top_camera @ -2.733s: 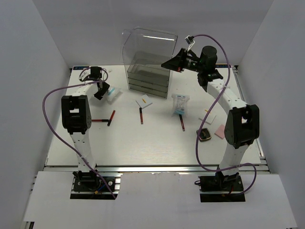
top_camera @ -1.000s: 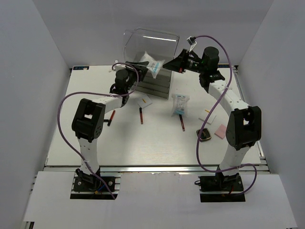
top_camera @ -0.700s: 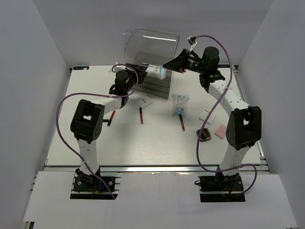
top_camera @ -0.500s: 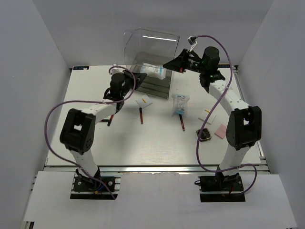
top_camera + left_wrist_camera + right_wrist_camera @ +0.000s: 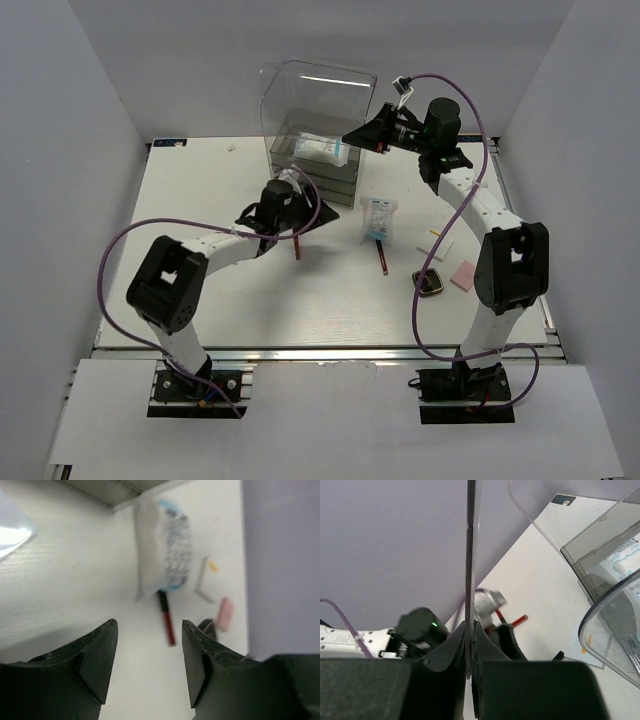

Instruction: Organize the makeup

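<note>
Clear packet [image 5: 378, 217]: ahead of the nearer left gripper [image 5: 148, 630], jaws apart and empty, long axis running away; right gripper [image 5: 469, 630] clamped on clear lid [image 5: 310, 85].

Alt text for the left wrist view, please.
The open, empty left gripper hovers over the table. Beyond it lie a clear packet, a red stick at its near edge, and a pink square to the right.

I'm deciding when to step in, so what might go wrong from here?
The right gripper pinches only the thin edge of the clear lid; a slip could let it fall shut. Ahead of the open left gripper, a dark-red stick touches the clear packet, so grabbing one may drag the other.
</note>
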Motion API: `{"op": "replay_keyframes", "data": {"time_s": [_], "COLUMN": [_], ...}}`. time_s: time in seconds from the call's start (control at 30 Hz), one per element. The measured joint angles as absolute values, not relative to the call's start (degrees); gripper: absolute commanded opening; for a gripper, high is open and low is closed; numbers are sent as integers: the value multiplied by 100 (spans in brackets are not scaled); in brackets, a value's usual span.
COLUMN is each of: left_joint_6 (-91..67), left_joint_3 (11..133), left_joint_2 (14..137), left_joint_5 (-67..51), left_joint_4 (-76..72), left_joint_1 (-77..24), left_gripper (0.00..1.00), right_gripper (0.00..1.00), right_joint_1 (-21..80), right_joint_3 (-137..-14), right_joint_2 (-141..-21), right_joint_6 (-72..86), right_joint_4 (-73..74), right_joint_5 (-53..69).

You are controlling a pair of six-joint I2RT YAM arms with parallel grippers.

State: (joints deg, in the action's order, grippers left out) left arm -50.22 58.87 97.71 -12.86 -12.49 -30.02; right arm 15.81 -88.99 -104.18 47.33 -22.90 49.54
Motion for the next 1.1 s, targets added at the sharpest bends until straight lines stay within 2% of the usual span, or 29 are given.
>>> {"op": "replay_keyframes", "data": {"time_s": [0.23,0.57,0.77,0.87,1.0,1.1], "left_joint_6": [-4088,-3509,-3315,-3253,-3190,-3188], "left_joint_3": [6027,7795,8353,8615,8855,8971], "left_joint_2": [10586,12130,12634,12835,13032,13093], "left_joint_5": [-1356,-1358,-1264,-1166,-1024,-989], "left_joint_4": [-1236,-1424,-1323,-1243,-1063,-963], "left_joint_1": [-3328,-3745,-3900,-3922,-3948,-3962], "left_gripper": [72,74,73,70,61,47], "right_gripper": [7,6,7,6,6,7], "right_joint_1": [1581,1579,1579,1577,1557,1520], "right_joint_3": [-8823,-8823,-8823,-8823,-8823,-8823], "right_joint_2": [-10407,-10403,-10403,-10403,-10403,-10403], "right_joint_6": [4609,4584,4589,4591,4615,4657], "right_joint_4": [-2281,-2274,-2274,-2274,-2274,-2276], "right_joint_5": [4965,4965,4965,4967,4960,4967]}}
